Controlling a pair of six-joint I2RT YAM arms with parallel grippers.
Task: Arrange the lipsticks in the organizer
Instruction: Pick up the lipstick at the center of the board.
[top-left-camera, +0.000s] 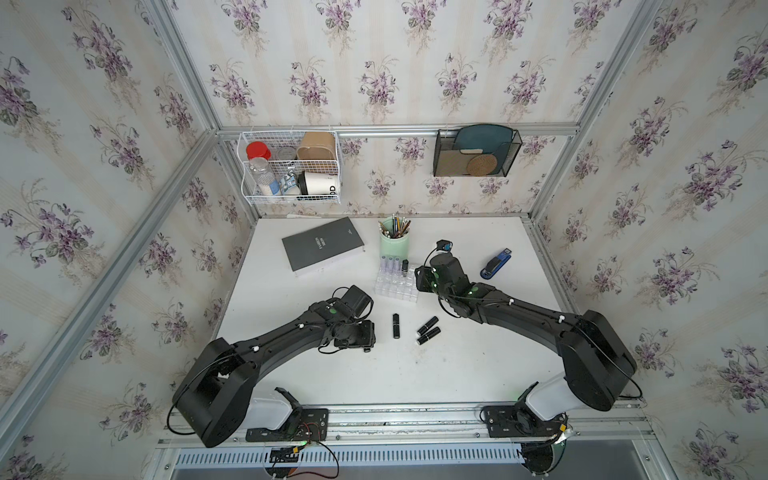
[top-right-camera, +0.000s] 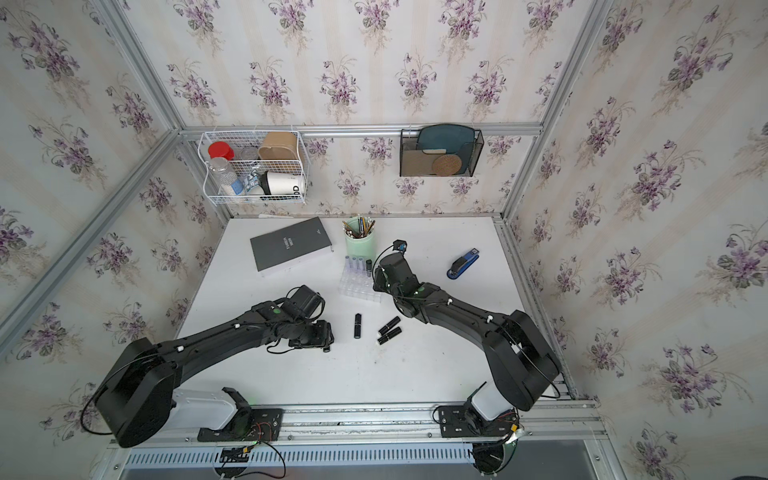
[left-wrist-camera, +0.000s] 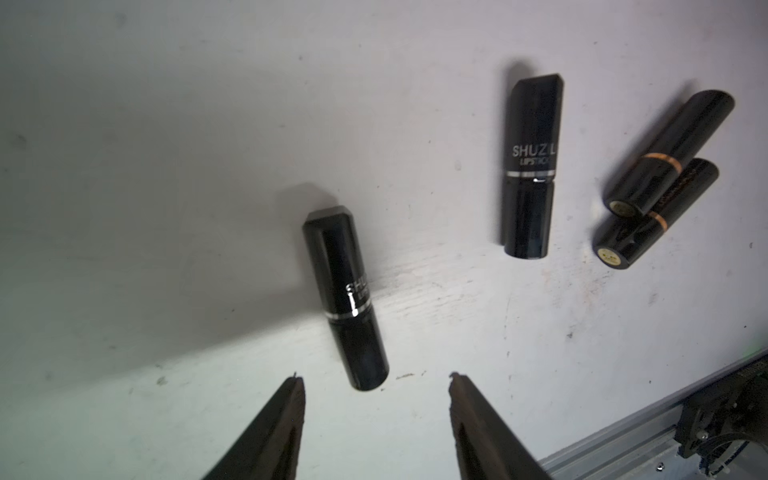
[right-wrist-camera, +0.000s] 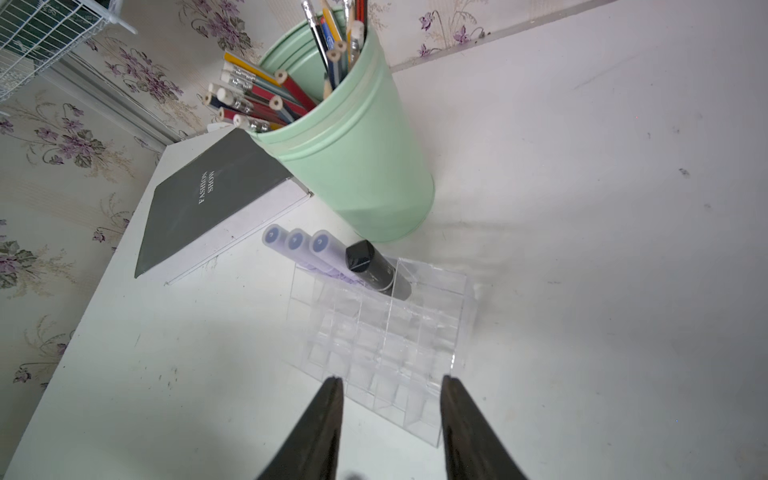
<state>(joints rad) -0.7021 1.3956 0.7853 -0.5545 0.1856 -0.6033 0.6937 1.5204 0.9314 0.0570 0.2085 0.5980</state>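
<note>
The clear organizer (top-left-camera: 395, 289) (right-wrist-camera: 415, 374) sits mid-table. In its far row stand three lilac lipsticks (right-wrist-camera: 296, 241) and one black lipstick (right-wrist-camera: 374, 268). My right gripper (right-wrist-camera: 390, 378) hovers at the organizer's near edge, open and holding nothing. Three black lipsticks lie on the table in both top views: one alone (top-left-camera: 396, 325) and a touching pair (top-left-camera: 428, 330). In the left wrist view a fourth black lipstick (left-wrist-camera: 345, 299) lies just ahead of my open left gripper (left-wrist-camera: 376, 378), its near end between the line of the fingertips. The other three (left-wrist-camera: 532, 166) lie beyond.
A mint-green pencil cup (top-left-camera: 394, 245) stands right behind the organizer. A grey book (top-left-camera: 322, 249) lies to its left and a blue stapler (top-left-camera: 495, 264) to the right. A wire basket (top-left-camera: 291, 166) and a black mesh holder (top-left-camera: 476, 151) hang on the back wall.
</note>
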